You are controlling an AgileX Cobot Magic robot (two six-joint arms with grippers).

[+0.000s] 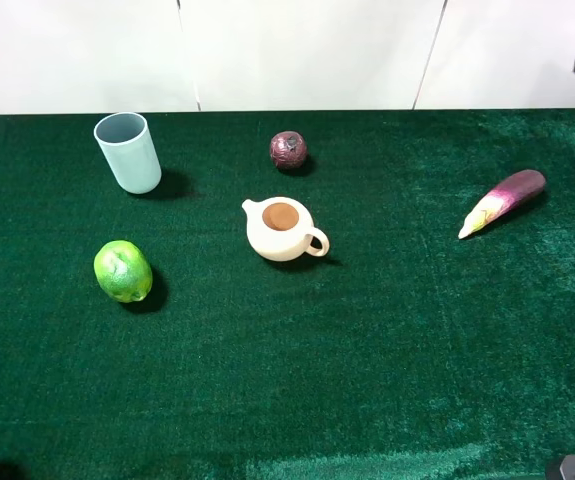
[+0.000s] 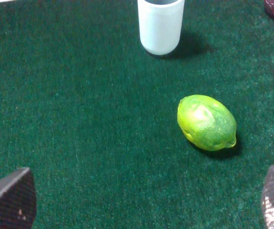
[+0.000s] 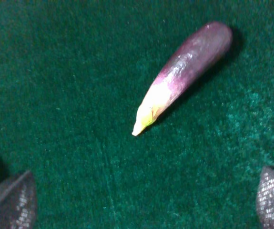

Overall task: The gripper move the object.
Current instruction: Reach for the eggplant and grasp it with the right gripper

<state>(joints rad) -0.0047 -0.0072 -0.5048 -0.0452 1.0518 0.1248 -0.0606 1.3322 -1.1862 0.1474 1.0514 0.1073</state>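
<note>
Velvet, dark green, covers the counter [image 1: 367,380] below white wall panels [image 1: 307,50]; left gripper [image 2: 148,200] and right gripper [image 3: 146,200] spread dark fingers [image 2: 10,200] wide, empty.

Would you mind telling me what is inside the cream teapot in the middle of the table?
The teapot has no lid; through its top opening only a reddish-brown surface shows, liquid or lining I cannot tell. Its walls hide the rest.
</note>
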